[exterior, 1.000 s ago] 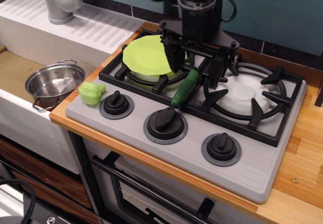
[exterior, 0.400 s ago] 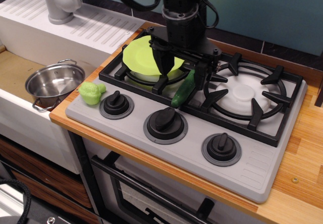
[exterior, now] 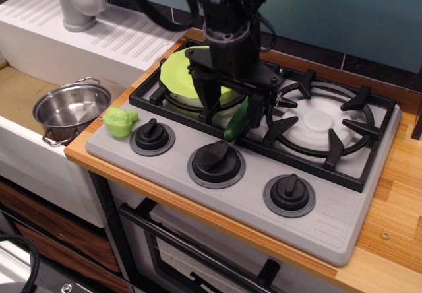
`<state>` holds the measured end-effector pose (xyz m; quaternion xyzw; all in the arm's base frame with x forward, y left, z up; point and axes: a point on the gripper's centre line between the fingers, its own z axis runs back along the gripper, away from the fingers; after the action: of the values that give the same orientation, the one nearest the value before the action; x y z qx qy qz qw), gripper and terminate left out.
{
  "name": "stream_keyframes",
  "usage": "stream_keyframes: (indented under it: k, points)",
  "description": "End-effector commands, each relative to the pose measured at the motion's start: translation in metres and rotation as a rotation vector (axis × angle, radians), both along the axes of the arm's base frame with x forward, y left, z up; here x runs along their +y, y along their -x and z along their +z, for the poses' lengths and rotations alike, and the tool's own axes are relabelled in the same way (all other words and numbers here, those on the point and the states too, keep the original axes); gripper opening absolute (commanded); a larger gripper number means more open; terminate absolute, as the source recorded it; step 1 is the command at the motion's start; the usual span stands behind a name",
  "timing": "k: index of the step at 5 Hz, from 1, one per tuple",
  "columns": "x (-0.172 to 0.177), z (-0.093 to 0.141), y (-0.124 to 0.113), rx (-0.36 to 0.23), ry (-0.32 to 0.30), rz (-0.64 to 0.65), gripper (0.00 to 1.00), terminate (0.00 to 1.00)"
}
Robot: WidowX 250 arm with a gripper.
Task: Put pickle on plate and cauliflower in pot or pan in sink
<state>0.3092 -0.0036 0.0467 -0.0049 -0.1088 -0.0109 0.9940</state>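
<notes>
1. Black gripper (exterior: 230, 111) hanging low over the stove grate (exterior: 264, 118), fingers spread wide and pinching nothing; straddling the upper part of the pickle (exterior: 235, 123).
2. Lying dark green and slanted on the grate between the two burners, lower tip showing just behind the middle knob (exterior: 215, 158).
3. Sitting lime-green on the left burner behind the gripper: plate (exterior: 179, 68), partly hidden.
4. Resting pale green at the stove's front left corner beside the left knob (exterior: 151, 136): cauliflower (exterior: 119, 121).
5. Standing shiny inside the sink (exterior: 20, 95): pot (exterior: 71, 109).
</notes>
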Motion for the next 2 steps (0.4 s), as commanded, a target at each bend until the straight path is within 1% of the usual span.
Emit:
stream_keyframes:
  k: [1, 2]
  points:
    - [-0.0104, -0.0027, -0.0004, -0.053, 0.002, 0.018, 1.00, 0.00]
    - [-0.0151, -0.0058, -0.0003, -0.041, -0.028, 0.031, 0.00, 0.00]
